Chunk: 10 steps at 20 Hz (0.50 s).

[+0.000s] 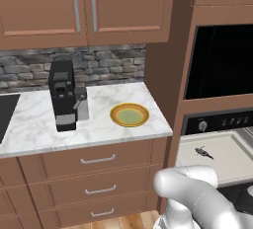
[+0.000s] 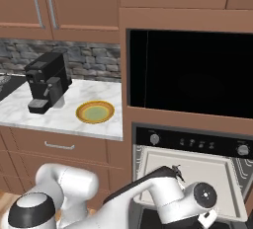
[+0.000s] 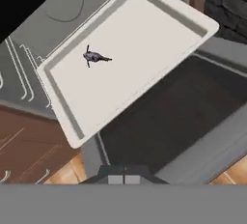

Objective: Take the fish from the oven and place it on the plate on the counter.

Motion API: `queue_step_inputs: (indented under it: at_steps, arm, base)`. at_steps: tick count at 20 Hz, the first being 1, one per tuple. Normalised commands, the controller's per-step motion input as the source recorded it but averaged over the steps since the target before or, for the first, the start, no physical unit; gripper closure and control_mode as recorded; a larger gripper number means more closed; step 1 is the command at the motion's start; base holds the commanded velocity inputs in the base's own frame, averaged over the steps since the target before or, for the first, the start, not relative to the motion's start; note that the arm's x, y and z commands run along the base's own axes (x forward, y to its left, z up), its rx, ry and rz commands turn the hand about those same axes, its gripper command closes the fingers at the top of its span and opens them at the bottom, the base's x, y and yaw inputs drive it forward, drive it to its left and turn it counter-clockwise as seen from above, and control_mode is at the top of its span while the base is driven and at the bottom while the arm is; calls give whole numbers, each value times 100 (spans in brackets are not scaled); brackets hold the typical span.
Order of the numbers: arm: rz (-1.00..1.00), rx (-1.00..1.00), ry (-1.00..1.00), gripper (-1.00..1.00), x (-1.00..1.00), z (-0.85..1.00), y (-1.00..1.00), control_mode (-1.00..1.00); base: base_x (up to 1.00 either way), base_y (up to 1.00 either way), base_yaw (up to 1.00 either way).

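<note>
The oven [image 1: 217, 124] fills the right side of the left base view, set in brown cabinetry, with its pale tray [image 3: 144, 30] pulled out over the open door. In the hand view the tray runs diagonally from lower left to upper right. The counter [image 1: 34, 124] takes the left middle of the left base view, and the plate [image 1: 129, 115] sits near its right end, close to the oven cabinet, just beside the coffee machine [image 1: 64, 95].

The fish [image 3: 96, 57] lies on the tray, in the left-centre of the hand view, well above the gripper [image 3: 124, 178] at that view's bottom edge. Its long axis runs roughly left to right across that view. The fingers are pressed together and hold nothing, so they would probably need to spread before descending, likely straddling the fish across its narrow width.
</note>
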Motion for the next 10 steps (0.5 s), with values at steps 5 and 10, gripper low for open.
queue_step_inputs:
  at_steps: [5,10]
  arm:
    - [55,-26,-18,100,9,8,4,-100]
    - [49,-25,-11,100,13,0,0,-100]
  base:
    - [0,0,0]
    - [0,0,0]
